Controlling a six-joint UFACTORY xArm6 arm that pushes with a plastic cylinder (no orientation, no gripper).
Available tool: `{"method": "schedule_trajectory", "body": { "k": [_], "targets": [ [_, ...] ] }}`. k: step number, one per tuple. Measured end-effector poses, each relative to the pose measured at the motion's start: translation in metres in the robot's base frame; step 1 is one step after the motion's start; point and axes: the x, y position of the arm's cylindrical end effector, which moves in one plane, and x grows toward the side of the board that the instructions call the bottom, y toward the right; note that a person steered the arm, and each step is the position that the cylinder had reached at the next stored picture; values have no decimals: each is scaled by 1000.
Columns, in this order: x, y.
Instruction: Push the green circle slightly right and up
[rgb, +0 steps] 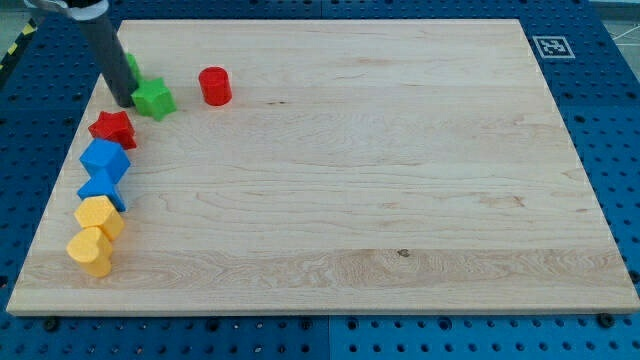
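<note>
Nearest, at the view's bottom: blue pegboard desk (300, 340) showing past the board's front edge, holes in neat rows. On it, a pale wooden board (380, 180), grain running left to right, one small dark knot low and centre-right.

Up the board's left edge, from the bottom: yellow heart (90, 251), touching a yellow hexagon (99, 216) just above. Then a blue block (101, 188), shape hard to call, pressed against a blue pentagon-like block (105, 158). Next, red star (113, 128).

Farther up: green star (154, 98), with my tip (122, 103) just to its left, close, contact unclear. Rod rising toward the top-left corner. Behind the rod, green circle (131, 68), mostly hidden, only a sliver visible at the rod's right side. Red cylinder (214, 86) standing apart, right of the green star.

No gripper here, just the rod, holding nothing.

Top right, off the board: black-and-white tag (552, 46). Top left: yellow-black striped tape (14, 52).
</note>
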Motion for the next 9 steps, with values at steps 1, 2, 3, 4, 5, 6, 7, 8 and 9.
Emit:
{"method": "schedule_trajectory", "body": {
  "k": [1, 2, 3, 4, 5, 6, 7, 8, 9],
  "targets": [
    [6, -11],
    [6, -43],
    [-8, -68],
    [-47, -56],
    [-52, -20],
    [-41, -20],
    [-28, 10],
    [-20, 13],
    [-21, -4]
  ]
}}
